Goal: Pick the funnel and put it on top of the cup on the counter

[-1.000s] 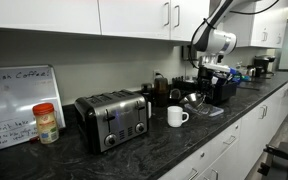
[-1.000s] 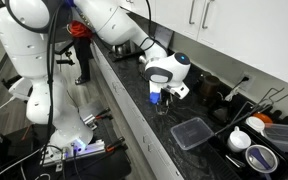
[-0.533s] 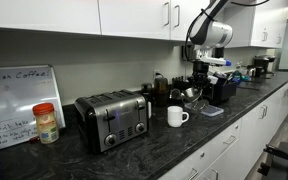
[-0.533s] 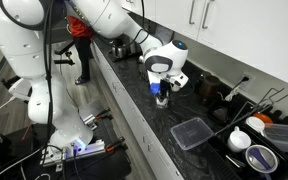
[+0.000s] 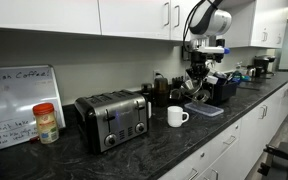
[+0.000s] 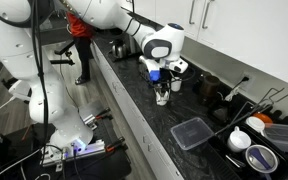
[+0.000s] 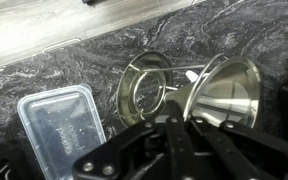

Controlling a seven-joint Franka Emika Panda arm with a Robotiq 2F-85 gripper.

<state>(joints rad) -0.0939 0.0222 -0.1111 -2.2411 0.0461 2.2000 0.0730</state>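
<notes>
Wrist view puts us right on the action: the gripper (image 7: 180, 115) has its fingers pressed together on the narrow end of the funnel (image 7: 227, 88), wide rim swung out to one side, and it looks to be held clear of the counter (image 7: 234, 25) rather than resting on it. The cup (image 5: 176, 116) stands upright out by the toaster (image 5: 112, 118), off to the side of and lower than the arm, so the carry across is not yet made. The way to do it well, I'd say: travel high enough to clear the mug's rim, bring the spout to point straight down over the middle of the mouth, lower until the cone seats on the rim, and only then let go. Release it tilted or off-centre and it could tip off or knock the light mug. Containers now: a clear plastic tub (image 7: 56, 120) lies on the stone below and appears empty; beside the funnel's cone is a round metal ring-like piece (image 7: 144, 92), the base of its own wire stand, nothing seen in it. Inside the cup is not visible from here.
</notes>
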